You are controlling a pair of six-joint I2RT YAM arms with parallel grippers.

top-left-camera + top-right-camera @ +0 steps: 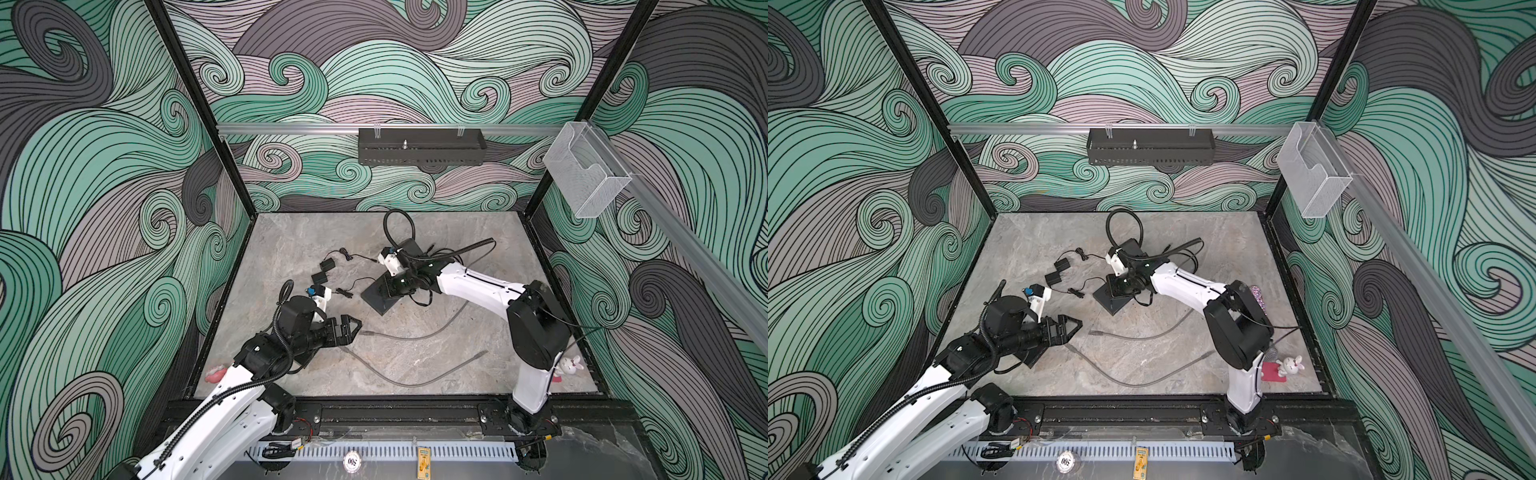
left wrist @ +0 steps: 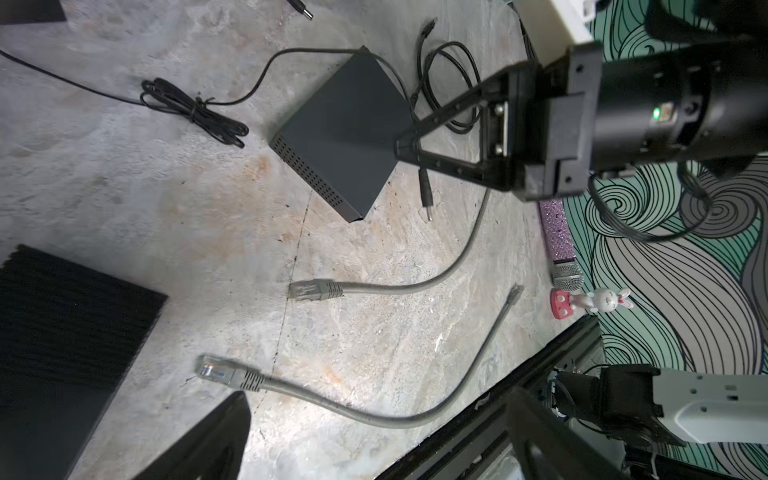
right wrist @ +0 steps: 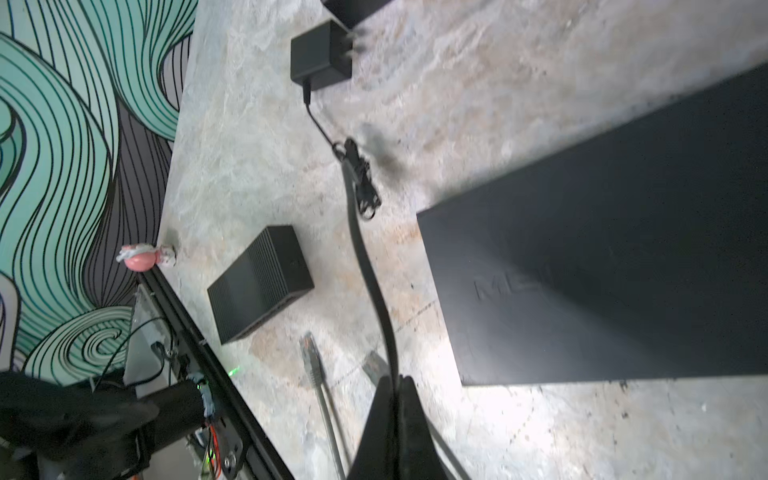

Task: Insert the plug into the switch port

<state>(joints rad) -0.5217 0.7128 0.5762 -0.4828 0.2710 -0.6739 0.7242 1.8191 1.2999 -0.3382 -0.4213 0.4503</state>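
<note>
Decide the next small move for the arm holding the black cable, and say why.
Probably carry the right gripper, shut on the black cable, toward the narrow black box. That box lies apart from it, near the open left gripper, while the right gripper hangs by the flat square box. The port itself is not clearly visible.

We see a marbled grey stone-look tabletop [image 1: 291, 237], smooth with a dull sheen. The flat dark-grey square box [image 2: 345, 133] looks like matt painted metal, perforated along one side. The narrow black brick-shaped box [image 3: 259, 282] is matt, its top finely ribbed. The thin black cord [image 3: 365, 257] and the grey cable [image 2: 374, 415] have matt rubbery jackets; the clear plug [image 2: 214, 370] looks like glossy plastic.
</note>
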